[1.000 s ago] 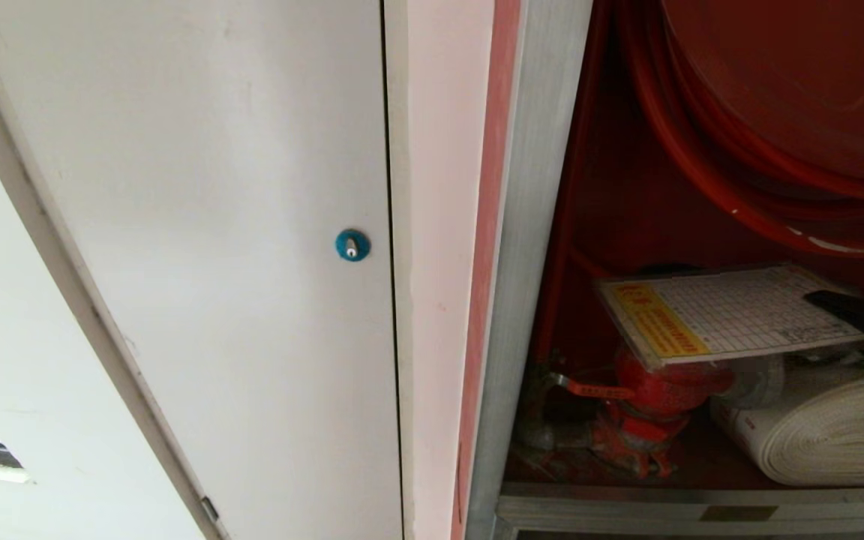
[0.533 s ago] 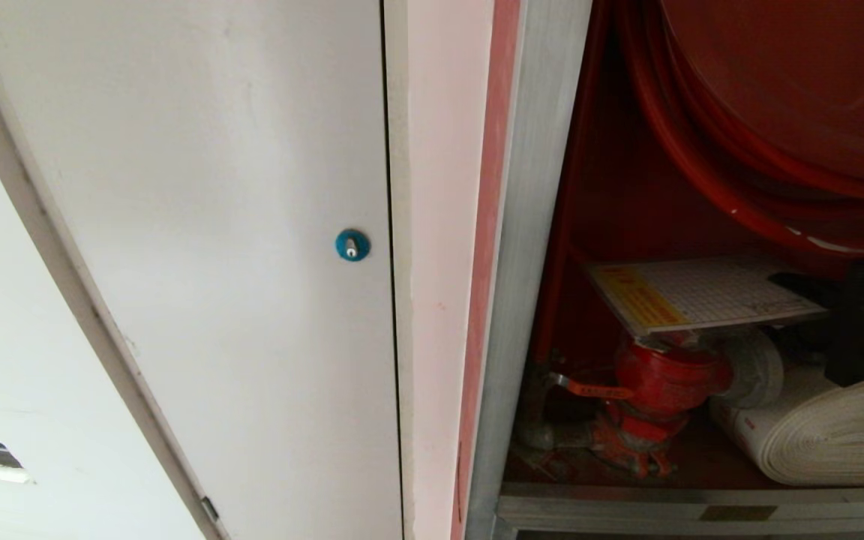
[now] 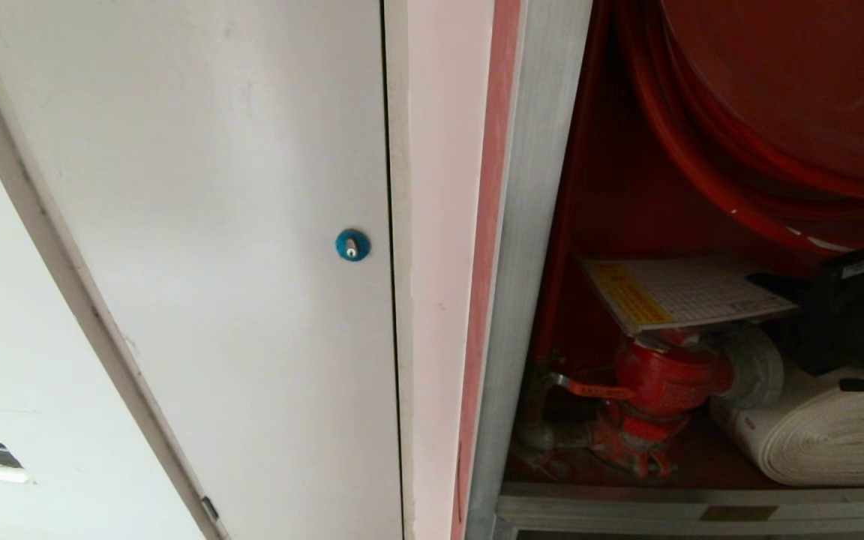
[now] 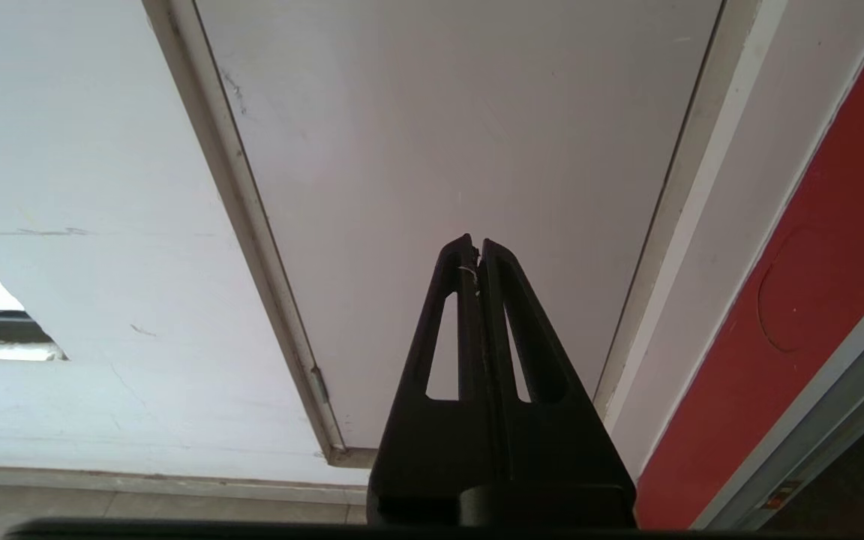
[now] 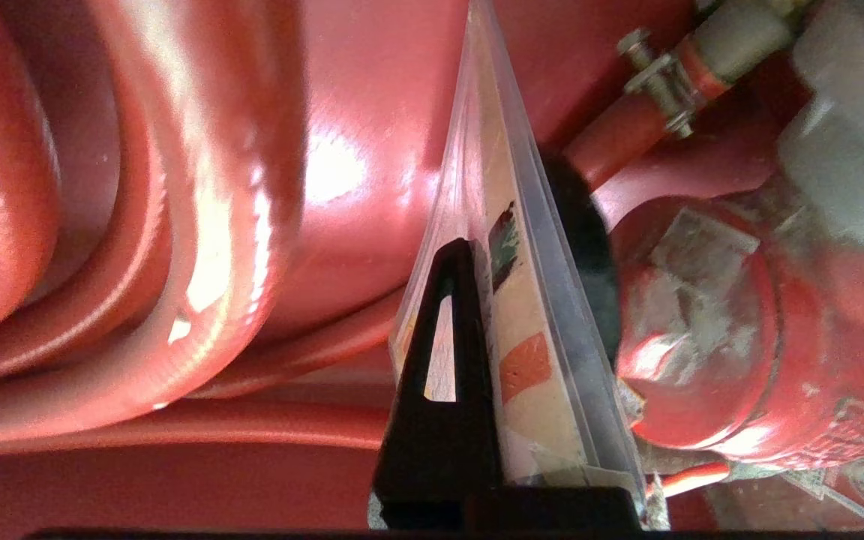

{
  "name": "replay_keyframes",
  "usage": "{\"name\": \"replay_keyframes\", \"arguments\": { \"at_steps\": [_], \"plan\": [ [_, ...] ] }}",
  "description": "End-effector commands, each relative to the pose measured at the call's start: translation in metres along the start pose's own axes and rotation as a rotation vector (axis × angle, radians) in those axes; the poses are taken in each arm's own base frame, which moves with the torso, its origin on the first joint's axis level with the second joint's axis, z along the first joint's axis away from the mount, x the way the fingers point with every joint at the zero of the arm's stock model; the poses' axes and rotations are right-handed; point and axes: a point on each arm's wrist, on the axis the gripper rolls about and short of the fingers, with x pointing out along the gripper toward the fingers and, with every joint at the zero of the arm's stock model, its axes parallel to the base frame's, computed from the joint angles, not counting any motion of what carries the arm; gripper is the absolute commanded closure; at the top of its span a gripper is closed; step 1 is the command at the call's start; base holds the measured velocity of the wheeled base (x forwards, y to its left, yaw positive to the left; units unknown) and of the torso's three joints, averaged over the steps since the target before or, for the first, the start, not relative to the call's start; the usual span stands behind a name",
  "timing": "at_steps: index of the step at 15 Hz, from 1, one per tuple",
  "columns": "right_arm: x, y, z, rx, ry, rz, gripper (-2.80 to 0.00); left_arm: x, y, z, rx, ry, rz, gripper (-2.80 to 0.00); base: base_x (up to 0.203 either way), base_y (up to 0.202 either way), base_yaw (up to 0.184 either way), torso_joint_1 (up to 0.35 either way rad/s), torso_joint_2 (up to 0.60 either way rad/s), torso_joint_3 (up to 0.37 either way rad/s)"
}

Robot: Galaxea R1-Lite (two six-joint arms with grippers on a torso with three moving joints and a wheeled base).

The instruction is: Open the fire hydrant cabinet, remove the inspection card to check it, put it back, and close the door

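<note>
Head view first: the tall silver aluminium-framed fire hydrant cabinet (image 3: 522, 247) stands open on the right, its red interior holding a red hose reel (image 3: 777, 112) at the top, a red valve (image 3: 664, 382) near the bottom and a white rolled hose (image 3: 822, 435) to the valve's right. The rectangular white inspection card (image 3: 683, 292), printed with a fine grid and a yellow band along its left end, lies nearly level just above the valve, inside the cabinet. The black right gripper (image 3: 781, 289) reaches in from the right and pinches the card's right end. To the left of the cabinet is a plain white panel (image 3: 199, 247) with a small blue round lock (image 3: 352, 244).

Left wrist view adds what the head view lacks: the left gripper (image 4: 475, 247), fingers pressed together with nothing between them, points at the white panel, with a pale floor strip (image 4: 139, 502) below.

Right wrist view shows the card edge-on in its clear sleeve, one black finger (image 5: 453, 300) flat against one face, coiled red hose on one side and the valve body close on the other; whether the card touches the valve cannot be told.
</note>
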Motion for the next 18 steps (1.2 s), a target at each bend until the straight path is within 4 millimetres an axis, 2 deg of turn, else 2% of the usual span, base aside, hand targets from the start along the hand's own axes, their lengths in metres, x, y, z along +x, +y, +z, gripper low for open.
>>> {"name": "replay_keyframes", "arguments": {
  "at_steps": [1,10,11,18],
  "plan": [
    [0.0015,-0.0031,0.0036,0.012,-0.013,-0.011,0.0,0.0001,0.0,0.0,0.001,0.001,0.0,0.0,0.0,0.0,0.0,0.0,0.0,0.0],
    [0.0059,-0.0045,0.0067,0.046,-0.027,0.012,0.0,0.0001,0.0,0.0,0.002,0.001,-0.001,0.0,0.0,0.0,0.0,0.0,0.0,0.0],
    [0.0054,-0.0041,0.0067,0.046,-0.027,0.014,-2.8,0.0001,0.0,0.0,0.0,0.001,0.0,0.0,0.0,0.0,0.0,0.0,0.0,0.0],
    [0.0015,-0.009,0.0046,0.036,-0.027,-0.001,-2.8,0.0001,0.0,0.0,0.0,0.001,0.0,0.0,0.0,0.0,0.0,0.0,0.0,0.0]
  ]
}}
